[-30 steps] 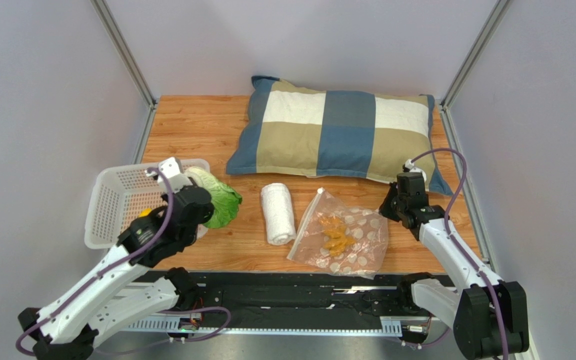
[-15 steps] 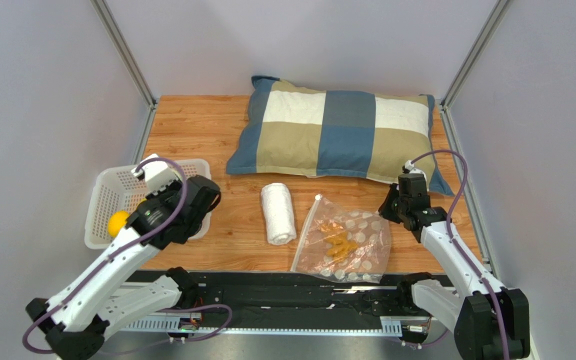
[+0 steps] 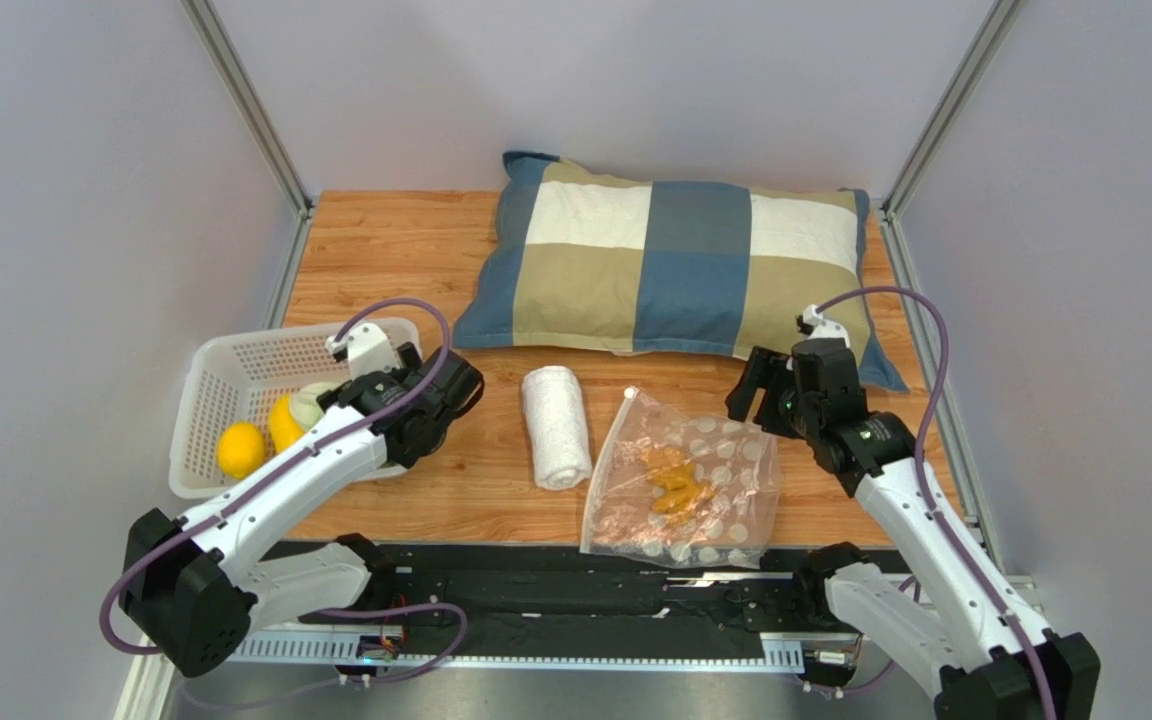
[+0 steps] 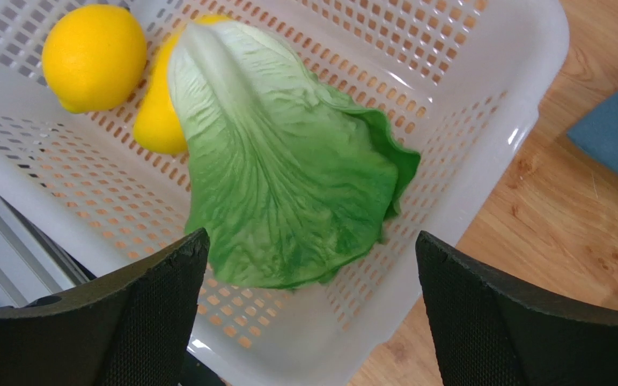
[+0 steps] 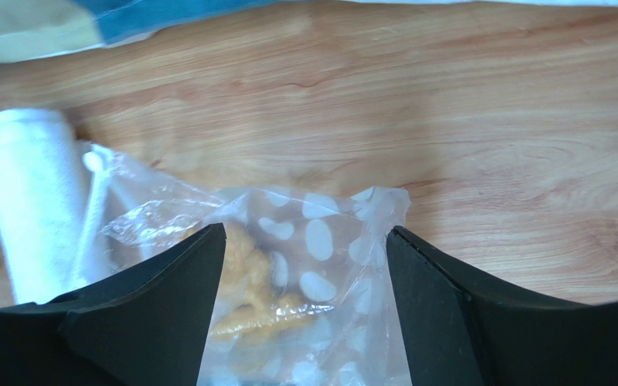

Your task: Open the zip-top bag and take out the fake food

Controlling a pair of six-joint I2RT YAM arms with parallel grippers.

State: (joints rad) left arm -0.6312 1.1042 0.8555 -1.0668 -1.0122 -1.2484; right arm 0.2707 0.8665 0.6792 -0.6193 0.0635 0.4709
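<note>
The cabbage [image 4: 288, 177] and both lemons [image 4: 95, 56] lie in the white basket [image 4: 481, 96] at the tabletop's [image 3: 387, 240] left edge. The left gripper [image 4: 311, 237] is above them, jaws wide and empty. The zip-top bag [image 3: 732, 503] lies by the near edge with an orange-yellow piece [image 3: 672, 483] inside, which probably remains to be removed. The right gripper [image 5: 306, 233] hangs open over it.

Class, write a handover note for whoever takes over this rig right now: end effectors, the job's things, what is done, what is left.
Left end effector: open, empty, over the basket.
Right end effector: open, empty, over the zip-top bag.
Done: cabbage and two lemons lie in the basket.
The bag lies flat beside the towel.
Left: orange pieces inside the bag.
</note>
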